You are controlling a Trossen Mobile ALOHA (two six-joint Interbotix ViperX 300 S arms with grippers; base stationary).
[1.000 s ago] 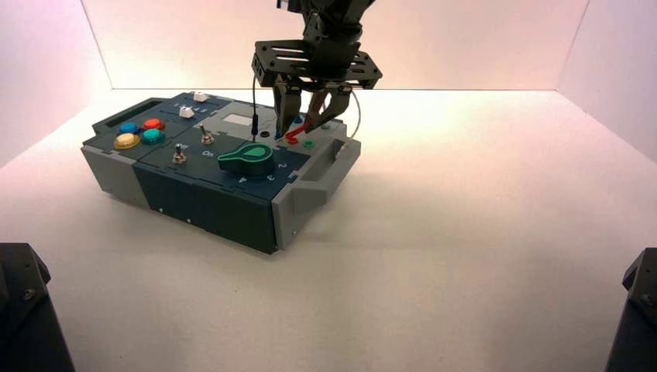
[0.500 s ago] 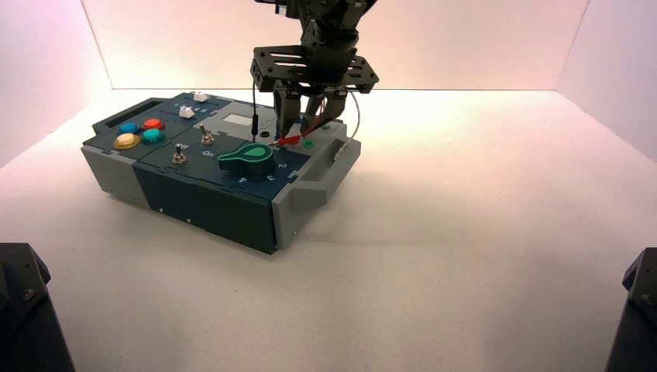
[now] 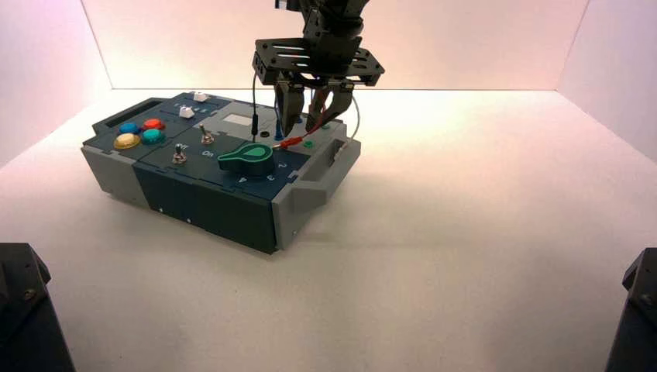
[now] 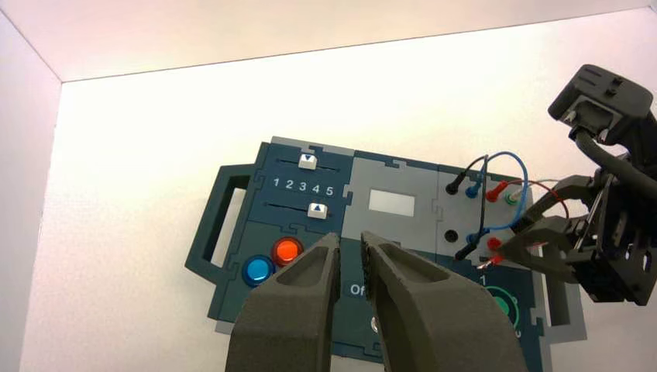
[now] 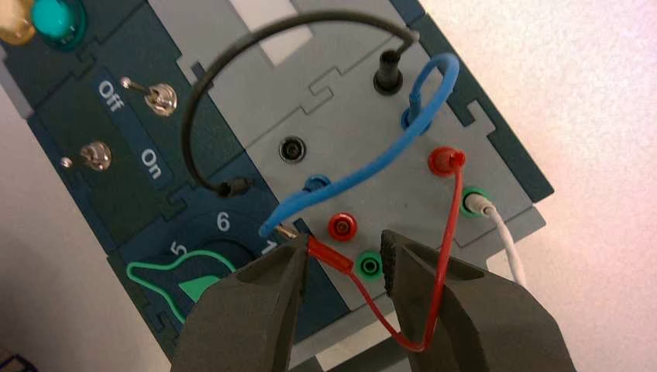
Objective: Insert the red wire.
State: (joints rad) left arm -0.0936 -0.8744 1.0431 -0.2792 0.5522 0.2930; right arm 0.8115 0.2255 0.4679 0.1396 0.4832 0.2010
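Walls (image 3: 333, 46) — pale, pink-tinted, across the top of the high view and down both its sides.

Tabletop (image 3: 465, 232) — pale, broad, filling the middle and lower frame, brightest at upper centre.

Box (image 3: 209, 209) — dark blue and grey, set at an angle in the left and centre of the frame.

Right gripper (image 3: 298, 132) — at upper centre, pointing down over the box's grey socket panel; fingers spread well apart, nothing pinched. The loose red plug lies right beside one fingertip; contact cannot be told.

Left gripper (image 4: 351, 236) — outside the high view, aimed down at the box; fingers slightly parted, a narrow gap between them, holding nothing.

Knob (image 3: 247, 159) — black with green trim, on the box near the frame's centre.

Leads — black lead (image 5: 190, 116), blue lead (image 5: 356, 174) and white lead (image 5: 507, 240), all at the socket panel.

Red wire (image 5: 442, 271) — one item, upper centre of the frame; one end seated in a red socket (image 5: 442, 161), the lead curving between the right gripper's fingers to its loose end.

Buttons (image 3: 140, 133) — blue, red, yellow, green, grouped at left.

Loose red plug (image 5: 331, 254) — out of any socket, tilted, its metal tip near the blue lead.

Red socket, unoccupied (image 5: 342, 226) — near that plug.
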